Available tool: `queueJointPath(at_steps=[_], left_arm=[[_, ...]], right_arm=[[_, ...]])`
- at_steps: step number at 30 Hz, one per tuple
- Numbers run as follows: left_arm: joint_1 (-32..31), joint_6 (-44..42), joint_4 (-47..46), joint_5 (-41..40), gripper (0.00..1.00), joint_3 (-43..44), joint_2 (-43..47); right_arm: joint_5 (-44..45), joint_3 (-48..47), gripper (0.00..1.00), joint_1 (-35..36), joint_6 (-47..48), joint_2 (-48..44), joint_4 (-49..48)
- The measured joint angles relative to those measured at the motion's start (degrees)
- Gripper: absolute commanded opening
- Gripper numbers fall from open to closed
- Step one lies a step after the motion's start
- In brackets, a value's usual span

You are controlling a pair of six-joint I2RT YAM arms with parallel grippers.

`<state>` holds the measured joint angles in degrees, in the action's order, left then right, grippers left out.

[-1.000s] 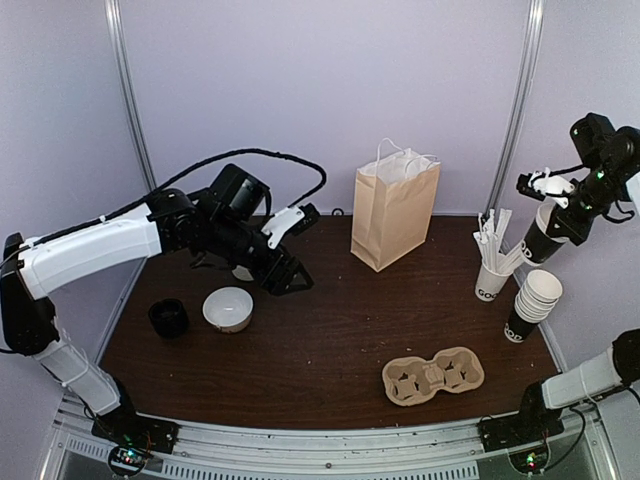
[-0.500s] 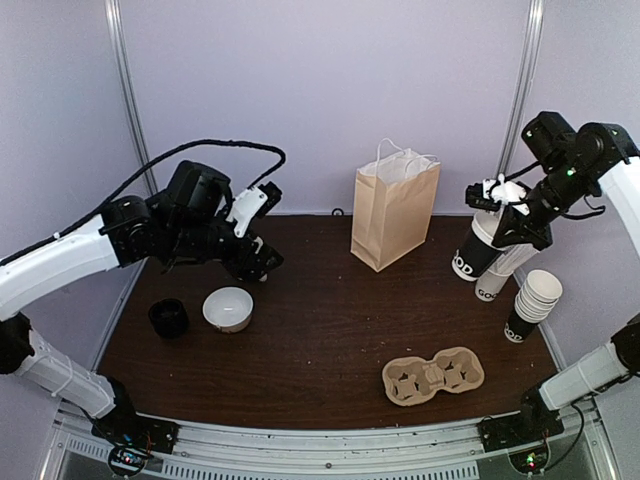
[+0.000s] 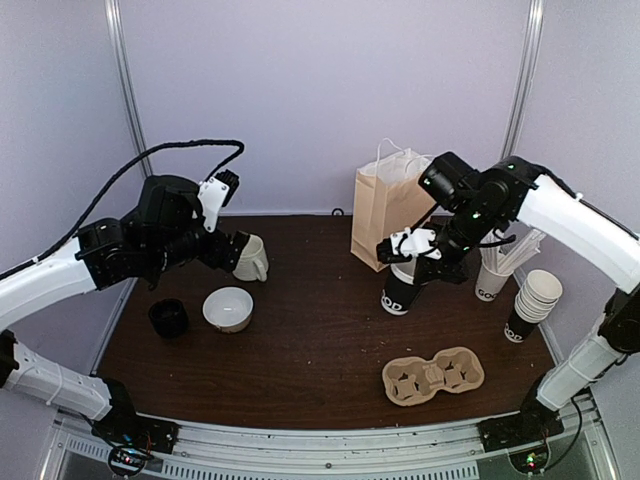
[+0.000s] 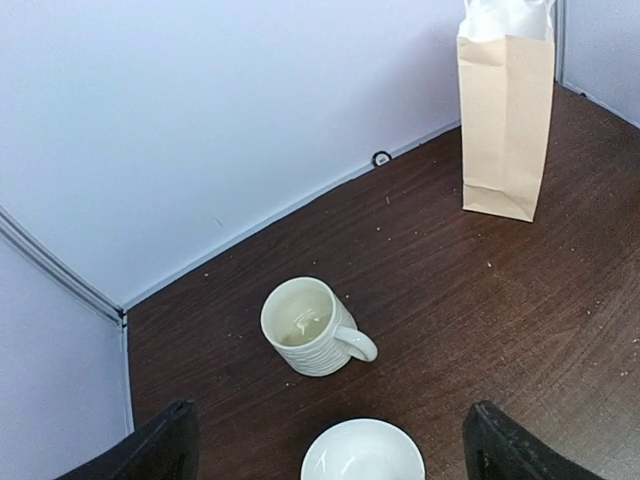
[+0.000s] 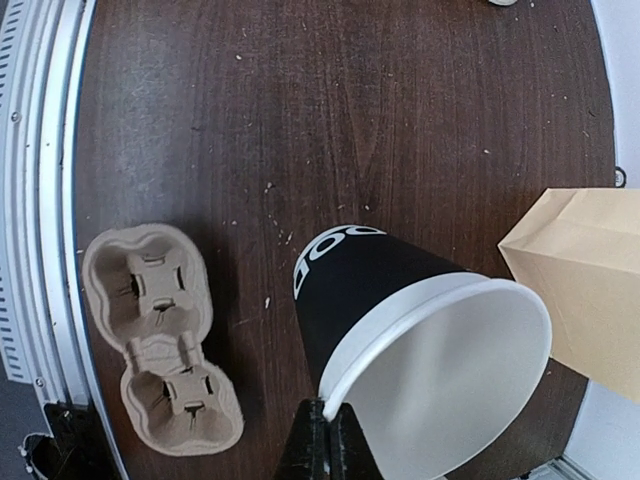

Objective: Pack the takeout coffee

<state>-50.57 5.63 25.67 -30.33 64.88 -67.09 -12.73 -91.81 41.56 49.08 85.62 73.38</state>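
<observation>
Right gripper's [image 3: 410, 258] cup [image 3: 398, 295] inward, table [image 3: 320, 350], lilac walls [image 3: 300, 100]

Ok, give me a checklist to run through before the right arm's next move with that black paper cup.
1. Right gripper pinching the white rim of the lidless black paper cup: ok.
2. That cup empty inside: ok.
3. Both pockets of the brown pulp cup carrier free: ok.
4. Tan paper bag upright: ok; mouth open: cannot tell.
5. Left gripper open, holding nothing: ok.
6. Small all-black cup near the left arm lidded: cannot tell.
</observation>
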Motion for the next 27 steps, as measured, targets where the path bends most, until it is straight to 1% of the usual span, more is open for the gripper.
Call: queueJointPath(at_steps=[3,4,6,7,9,12,14,19,23,27], left_arm=[[0.11,1.86,2.21,-1.11,0.92,1.11,0.0],[0.2,2.54,2.84,-1.33,0.89,1.33,0.02],[0.57,3.76,4.79,-1.2,0.76,1.77,0.13],[0.96,4.52,6.05,-0.76,0.72,2.14,0.13],[3.15,6.43,9.55,1.6,0.69,3.48,0.13],[8.98,9.46,14.36,5.18,0.69,5.2,0.31],[11.5,10.99,17.07,5.95,0.71,5.09,1.09],[12.11,12.98,21.11,6.38,0.72,3.89,4.83],[12.35,13.46,22.84,5.84,0.74,3.58,6.82],[12.76,13.68,24.94,5.66,0.75,3.56,6.16]], right_arm=[[1.4,0.02,0.0,2.64,-1.84,4.98,-3.8],[1.73,-0.09,0.0,3.63,-2.51,6.71,-4.81],[2.4,-0.85,0.0,5.57,-3.56,10.27,-6.43],[2.67,-1.4,0.0,6.47,-4.09,11.91,-7.13],[3.37,-3.37,0.0,8.13,-4.61,15.23,-7.98],[4.63,-7.5,0.0,10.08,-5.01,19.82,-8.57],[5.16,-10.14,0.0,11.13,-5.42,22.49,-8.79],[7.82,-14.73,0.0,13.77,-5.57,27.45,-8.74],[9.31,-15.19,0.0,16.48,-5.53,29.44,-8.46],[9.42,-15.19,0.0,18.1,-5.53,29.7,-8.37]])
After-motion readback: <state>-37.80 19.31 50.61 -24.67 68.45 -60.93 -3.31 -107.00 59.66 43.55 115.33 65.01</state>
